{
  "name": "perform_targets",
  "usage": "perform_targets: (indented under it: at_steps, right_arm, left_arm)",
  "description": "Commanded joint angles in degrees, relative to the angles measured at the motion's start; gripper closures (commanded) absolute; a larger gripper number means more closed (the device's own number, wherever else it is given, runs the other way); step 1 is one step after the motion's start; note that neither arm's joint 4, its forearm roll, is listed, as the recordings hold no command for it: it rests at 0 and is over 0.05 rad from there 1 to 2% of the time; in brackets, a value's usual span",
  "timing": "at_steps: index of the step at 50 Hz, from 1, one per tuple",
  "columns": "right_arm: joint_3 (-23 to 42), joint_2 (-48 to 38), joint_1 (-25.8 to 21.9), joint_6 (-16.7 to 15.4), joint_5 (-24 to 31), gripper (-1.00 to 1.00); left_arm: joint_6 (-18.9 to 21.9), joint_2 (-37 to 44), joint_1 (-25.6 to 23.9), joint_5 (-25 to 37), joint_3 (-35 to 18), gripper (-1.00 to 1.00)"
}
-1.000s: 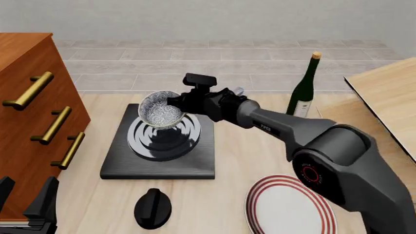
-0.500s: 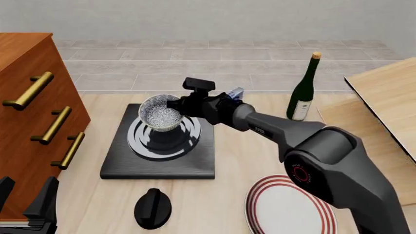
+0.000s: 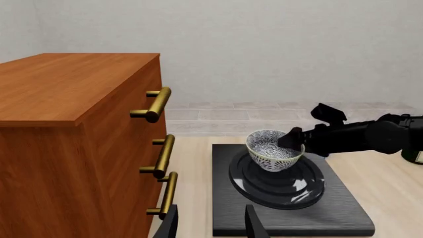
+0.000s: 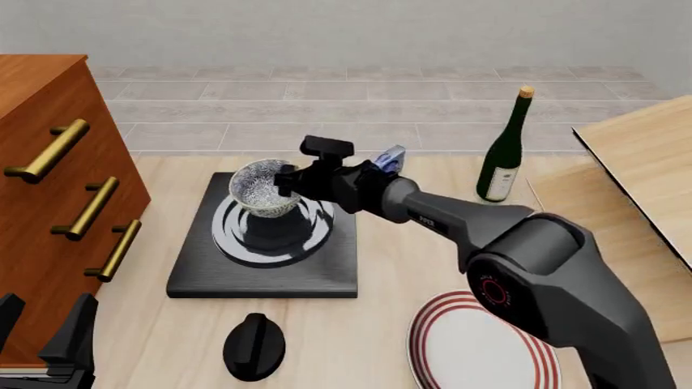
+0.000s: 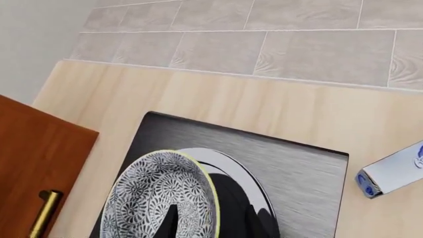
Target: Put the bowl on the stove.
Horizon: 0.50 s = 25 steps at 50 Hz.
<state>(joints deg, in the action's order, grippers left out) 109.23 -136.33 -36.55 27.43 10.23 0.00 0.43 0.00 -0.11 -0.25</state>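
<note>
The speckled bowl (image 4: 262, 188) is over the ring burner in the middle of the black stove (image 4: 206, 271), very low; I cannot tell if its foot touches. My right gripper (image 4: 288, 180) is open around the bowl's right rim, one finger inside and one outside. The right wrist view shows the bowl (image 5: 162, 203) over the stove (image 5: 297, 168). The left wrist view shows the bowl (image 3: 273, 150), the stove (image 3: 330, 208) and the right gripper (image 3: 290, 140). My left gripper (image 4: 41, 332) is open and empty at the near left, beside the dresser.
A wooden dresser (image 4: 44, 162) with brass handles stands left of the stove. A black knob (image 4: 254, 344) lies in front of it, a red-striped plate (image 4: 481, 344) at the near right. A green bottle (image 4: 503, 154) and a small blue-white box (image 4: 390, 156) stand behind the right arm.
My right gripper has lowered the bowl a little toward the burner and shifted it slightly left. The left arm has not moved.
</note>
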Motion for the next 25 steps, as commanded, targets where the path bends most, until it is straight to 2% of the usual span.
perform_targets:
  at_steps: [1,16,25]
  right_arm:
    - [0.1,0.2,-0.1,-0.8,0.6,-1.00]
    - [1.6,3.2,1.2,-2.6,3.3,-1.00]
    - [0.3,6.0,1.1,-3.4,3.6,-1.00]
  left_arm:
    - [0.0,0.0,0.0,0.0,0.0,-1.00]
    - [0.0,0.0,0.0,0.0,0.0,-1.00]
    - [0.0,0.0,0.0,0.0,0.0,-1.00]
